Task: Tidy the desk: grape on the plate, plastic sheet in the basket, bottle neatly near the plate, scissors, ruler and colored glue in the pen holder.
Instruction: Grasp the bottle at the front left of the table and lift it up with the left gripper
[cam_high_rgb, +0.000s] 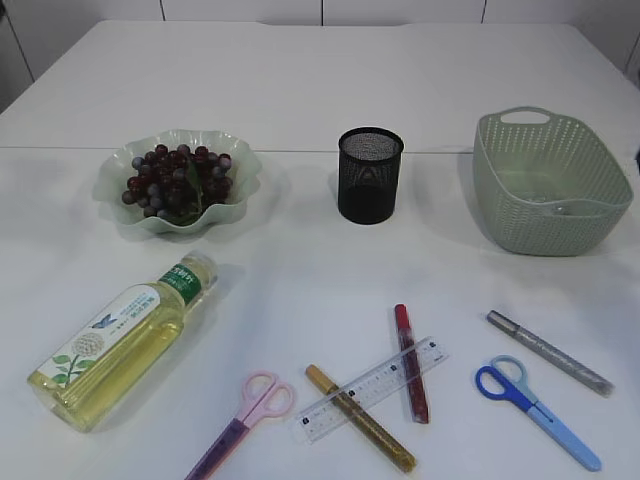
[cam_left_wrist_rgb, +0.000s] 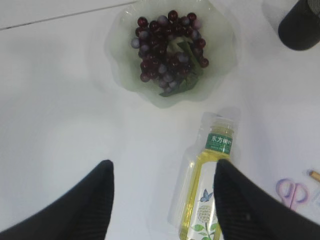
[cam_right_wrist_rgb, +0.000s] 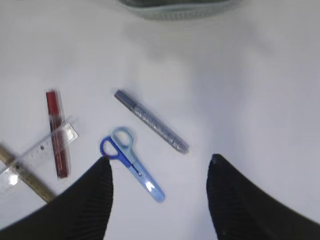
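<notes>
Two end effectors, both spread wide and empty, poised above the table (cam_high_rgb: 320, 90). Left end effector (cam_left_wrist_rgb: 162, 200) above bare table just left of the bottle (cam_left_wrist_rgb: 205, 195), lying on its side, cap toward the plate (cam_high_rgb: 180, 180); right end effector (cam_right_wrist_rgb: 157, 197) above the blue scissors (cam_right_wrist_rgb: 132, 162) and silver glue pen (cam_right_wrist_rgb: 150, 121). Grapes (cam_high_rgb: 175, 180) already on the plate; basket (cam_high_rgb: 550, 180) at far right, contents hard to make out, plastic sheet not clearly identifiable. Pen holder (cam_high_rgb: 370, 175) upright and apparently empty. Ruler (cam_high_rgb: 372, 388) resting across the gold glue pen (cam_high_rgb: 360, 418) and red glue pen (cam_high_rgb: 411, 362), pink scissors (cam_high_rgb: 245, 420) nearby.

Likely hazards: round, smooth bottle prone to rolling or slipping from a pinch; flat ruler hard to lift off the table, with overlapping pens liable to scatter when disturbed; light mesh holder liable to tip if long items enter at a slant. Both wrists pitched downward, cameras looking steeply at the table.
</notes>
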